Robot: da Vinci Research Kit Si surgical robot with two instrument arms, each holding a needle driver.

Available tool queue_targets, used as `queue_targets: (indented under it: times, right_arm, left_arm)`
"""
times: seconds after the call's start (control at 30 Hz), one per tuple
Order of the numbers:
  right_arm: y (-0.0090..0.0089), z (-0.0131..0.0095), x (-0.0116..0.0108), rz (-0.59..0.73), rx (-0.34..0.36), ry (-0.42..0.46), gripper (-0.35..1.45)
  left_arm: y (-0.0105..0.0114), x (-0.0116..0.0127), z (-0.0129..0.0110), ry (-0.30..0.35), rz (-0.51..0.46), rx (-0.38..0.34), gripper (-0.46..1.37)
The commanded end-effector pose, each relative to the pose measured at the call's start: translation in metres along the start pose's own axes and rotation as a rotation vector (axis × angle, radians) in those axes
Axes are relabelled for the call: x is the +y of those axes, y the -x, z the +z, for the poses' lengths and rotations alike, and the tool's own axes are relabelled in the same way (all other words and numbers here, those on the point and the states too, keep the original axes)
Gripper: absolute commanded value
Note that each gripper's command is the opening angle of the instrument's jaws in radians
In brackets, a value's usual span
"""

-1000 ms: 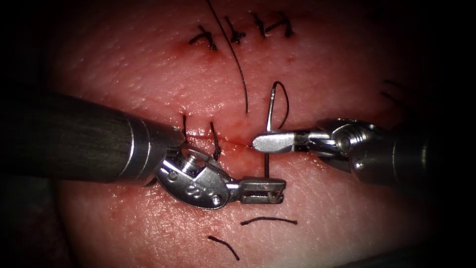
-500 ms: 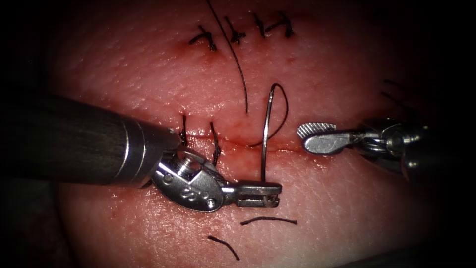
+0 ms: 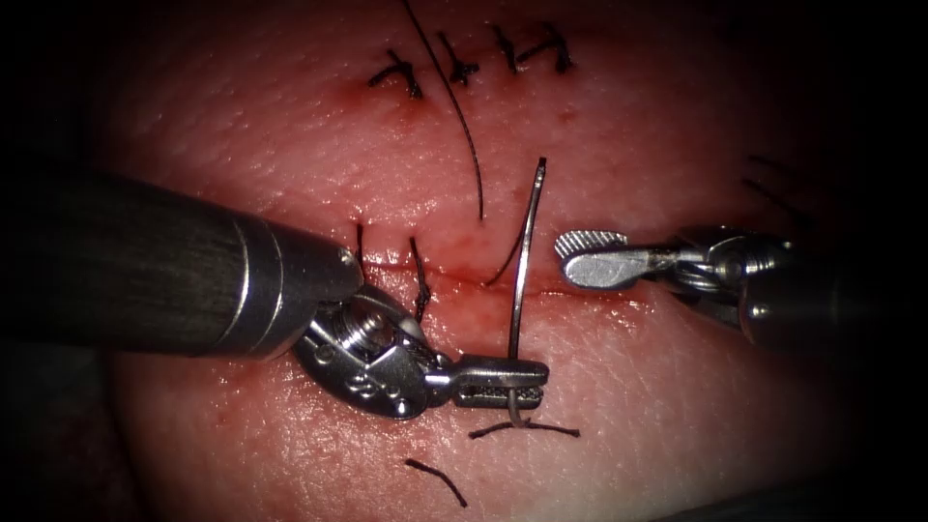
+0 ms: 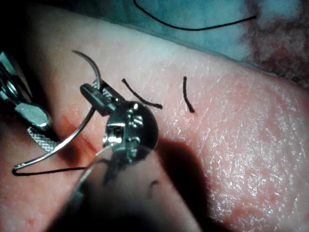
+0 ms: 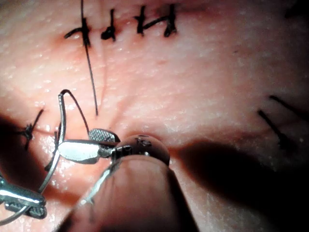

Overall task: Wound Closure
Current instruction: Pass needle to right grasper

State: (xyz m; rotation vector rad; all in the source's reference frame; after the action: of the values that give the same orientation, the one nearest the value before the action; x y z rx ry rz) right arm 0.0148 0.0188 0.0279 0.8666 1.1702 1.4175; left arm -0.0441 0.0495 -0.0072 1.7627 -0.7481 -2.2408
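We see the left tool [image 3: 503, 379] clamped on the needle [image 3: 522, 280] near its tip at lower centre; the right tool [image 3: 592, 256] gapes empty.

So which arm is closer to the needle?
Left. The left tool has its jaws shut on the needle near its tip end, below the cut. The right tool sits open just right of the needle, not touching.

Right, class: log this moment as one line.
left tool: shut on curved steel needle near tip | right tool: open, empty | needle: out of tissue

needle [image 3: 522, 280] upright across cut [image 3: 464, 275] | between claws | tissue [image 3: 677, 406] bare lower right
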Motion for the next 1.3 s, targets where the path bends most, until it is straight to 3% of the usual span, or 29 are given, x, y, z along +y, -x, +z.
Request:
queue_targets:
  times: [0.03,0.47,0.8,0.93,0.97,1.03,1.1,1.13,1.2,1.23,1.3]
  right_arm:
    - [0.0001,0.0003,0.0001,-0.003,0.005,0.0,1.09]
    - [0.0002,0.0031,0.0002,0.002,0.014,0.028,1.06]
    - [0.0004,0.0034,0.0005,0.009,0.008,0.031,0.98]
    - [0.0005,0.0036,0.0006,0.014,0.007,0.037,0.86]
    - [0.0004,0.0038,0.0006,0.015,0.007,0.041,0.74]
    - [0.0003,0.0039,0.0006,0.015,0.009,0.043,0.72]
    - [0.0002,0.0041,0.0007,0.021,0.011,0.043,0.58]
    - [0.0002,0.0041,0.0007,0.026,0.01,0.041,0.44]
    - [0.0003,0.0041,0.0007,0.05,-0.012,0.029,-0.25]
    - [0.0004,0.0042,0.0007,0.057,-0.035,0.026,-0.35]
    - [0.0005,0.0042,0.0006,0.057,-0.054,0.014,-0.35]
  left_arm:
    - [0.0001,-0.0001,0.0,0.003,-0.002,0.001,-0.35]
    - [0.0008,-0.0001,0.0006,-0.001,-0.002,-0.004,-0.35]
    - [0.0008,-0.0001,0.0008,-0.003,-0.007,-0.006,-0.35]
    - [0.0008,0.0,0.001,-0.004,-0.018,-0.007,-0.35]
    - [0.0008,0.0002,0.001,-0.003,-0.022,-0.007,-0.35]
    - [0.0008,0.0003,0.001,-0.003,-0.02,-0.007,-0.35]
    - [0.0008,0.0004,0.0011,-0.003,-0.018,-0.008,-0.35]
    - [0.0008,0.0005,0.0011,-0.003,-0.024,-0.007,-0.35]
    - [0.0008,0.0005,0.0011,-0.003,-0.024,-0.007,-0.35]
    - [0.0008,0.0004,0.0011,-0.003,-0.024,-0.007,-0.35]
    - [0.0008,0.0004,0.0011,-0.003,-0.025,-0.006,-0.35]
